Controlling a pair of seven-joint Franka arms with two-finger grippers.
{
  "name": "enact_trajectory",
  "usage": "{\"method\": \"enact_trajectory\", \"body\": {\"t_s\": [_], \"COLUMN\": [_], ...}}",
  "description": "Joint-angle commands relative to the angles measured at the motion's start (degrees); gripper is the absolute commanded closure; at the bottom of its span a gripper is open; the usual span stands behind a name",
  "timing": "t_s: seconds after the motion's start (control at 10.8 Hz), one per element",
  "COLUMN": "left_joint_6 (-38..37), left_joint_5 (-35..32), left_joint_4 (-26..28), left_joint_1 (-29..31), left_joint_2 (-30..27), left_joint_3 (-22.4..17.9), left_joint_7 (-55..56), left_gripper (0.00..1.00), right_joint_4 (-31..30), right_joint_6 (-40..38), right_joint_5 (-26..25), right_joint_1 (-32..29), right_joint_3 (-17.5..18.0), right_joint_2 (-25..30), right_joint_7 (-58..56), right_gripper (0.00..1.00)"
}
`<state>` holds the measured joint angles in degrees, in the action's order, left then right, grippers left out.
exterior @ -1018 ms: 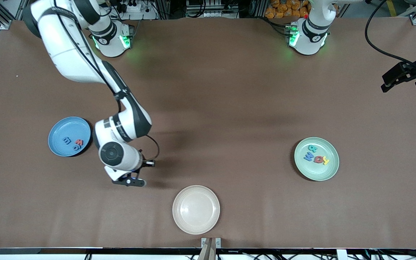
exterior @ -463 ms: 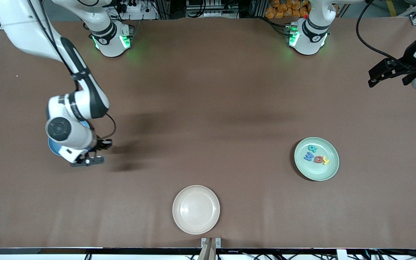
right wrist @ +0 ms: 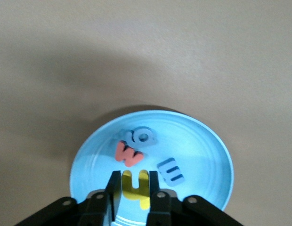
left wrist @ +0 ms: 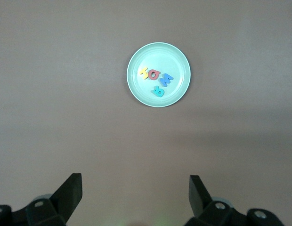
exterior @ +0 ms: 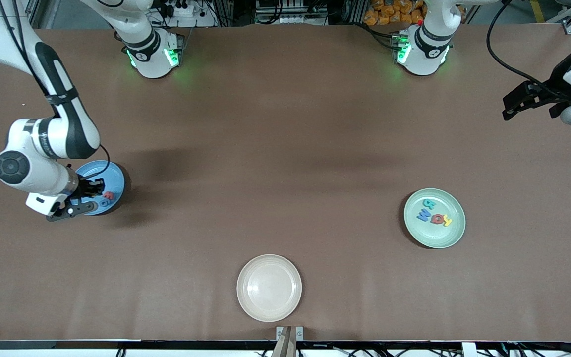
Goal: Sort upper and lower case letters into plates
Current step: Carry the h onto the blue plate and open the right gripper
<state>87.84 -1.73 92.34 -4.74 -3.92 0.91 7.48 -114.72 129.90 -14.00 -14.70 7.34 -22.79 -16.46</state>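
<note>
My right gripper hangs low over the blue plate at the right arm's end of the table. In the right wrist view its fingers are shut on a yellow letter just above the blue plate. A red letter and two blue letters lie in that plate. The pale green plate toward the left arm's end holds several letters in teal, blue, red and yellow. My left gripper waits open, high over the table edge; its view shows the green plate far below.
A cream-white plate with nothing in it sits near the table's front edge, midway between the two coloured plates. Brown table surface spreads between all three plates.
The right arm has swung from beside the cream-white plate to over the blue plate, carrying the yellow letter. The left arm has shifted slightly at the table's edge.
</note>
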Motion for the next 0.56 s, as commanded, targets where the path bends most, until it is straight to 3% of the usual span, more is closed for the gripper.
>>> {"method": "enact_trajectory", "body": {"t_s": [0.0, 0.46], "left_joint_6": [-0.7, -0.8], "left_joint_5": [0.9, 0.7], "left_joint_4": [-0.7, -0.7], "left_joint_1": [0.2, 1.0], "left_joint_2": [0.6, 1.3], "left_joint_3": [0.2, 0.1], "left_joint_7": [-0.7, -0.5], "left_gripper": [0.0, 0.0], "right_joint_4": [-1.9, -2.7], "right_joint_6": [0.0, -3.1], "right_joint_5": [-1.2, 4.5], "right_joint_1": [-0.2, 0.2], "right_joint_3": [1.1, 1.5], "right_joint_2": [2.4, 7.5], "right_joint_7": [0.1, 1.3], "right_gripper": [0.0, 0.0]}}
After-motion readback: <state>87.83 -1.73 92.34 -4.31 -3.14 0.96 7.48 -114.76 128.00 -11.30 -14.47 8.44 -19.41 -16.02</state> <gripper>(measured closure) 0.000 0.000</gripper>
